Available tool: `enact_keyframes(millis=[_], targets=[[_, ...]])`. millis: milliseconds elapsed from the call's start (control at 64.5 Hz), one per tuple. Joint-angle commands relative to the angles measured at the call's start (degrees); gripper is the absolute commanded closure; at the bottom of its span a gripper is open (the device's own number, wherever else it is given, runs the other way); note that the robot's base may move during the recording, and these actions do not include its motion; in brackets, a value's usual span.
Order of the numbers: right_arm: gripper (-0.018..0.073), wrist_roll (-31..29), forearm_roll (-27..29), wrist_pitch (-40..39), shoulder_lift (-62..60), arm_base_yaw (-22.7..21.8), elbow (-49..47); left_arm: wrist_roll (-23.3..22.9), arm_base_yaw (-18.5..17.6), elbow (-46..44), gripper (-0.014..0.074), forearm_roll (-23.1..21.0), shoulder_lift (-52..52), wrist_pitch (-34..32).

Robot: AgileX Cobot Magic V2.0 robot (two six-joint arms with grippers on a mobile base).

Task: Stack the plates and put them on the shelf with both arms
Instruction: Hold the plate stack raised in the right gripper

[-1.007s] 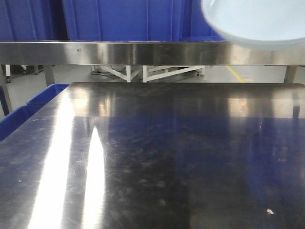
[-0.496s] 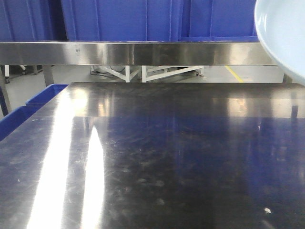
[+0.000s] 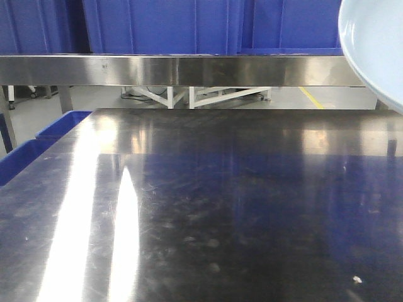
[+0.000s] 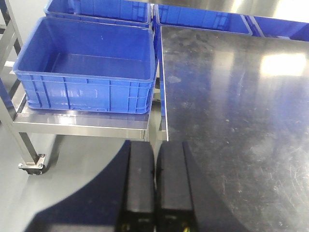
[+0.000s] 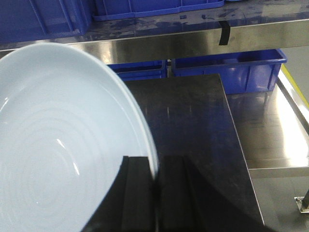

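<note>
One pale blue-white plate (image 5: 58, 145) fills the left of the right wrist view. My right gripper (image 5: 155, 180) is shut on its rim and holds it in the air above the dark tabletop (image 5: 193, 125). The same plate (image 3: 378, 44) juts into the top right of the front view, in front of the shelf rail (image 3: 176, 70). My left gripper (image 4: 154, 154) is shut and empty, hovering at the table's left edge (image 4: 164, 96). I can only see one plate. The arms themselves do not show in the front view.
Blue crates (image 3: 164, 25) stand on the shelf above the rail. An open blue crate (image 4: 87, 67) sits on a low steel cart left of the table, with more crates (image 4: 96, 9) behind it. Further blue crates (image 5: 227, 72) lie beyond the table's far edge.
The plate has moved from the top of the front view to its right edge and now stands more tilted. In the last half second it barely shifted.
</note>
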Motion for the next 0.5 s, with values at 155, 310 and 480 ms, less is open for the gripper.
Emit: enact_keyframes(millis=[155, 310, 480], targets=[[0.0536, -0.2, -0.2, -5.5, 0.0, -0.4, -1.7, -0.5, 0.1, -1.7, 0.051, -0.4, 0.0, -4.7], [0.0536, -0.2, -0.2, -5.5, 0.0, -0.4, -1.7, -0.5, 0.1, -1.7, 0.051, -0.4, 0.0, -4.7], [0.0536, -0.2, -0.2, -5.5, 0.0, -0.4, -1.7, -0.5, 0.1, -1.7, 0.051, -0.4, 0.0, -4.7]])
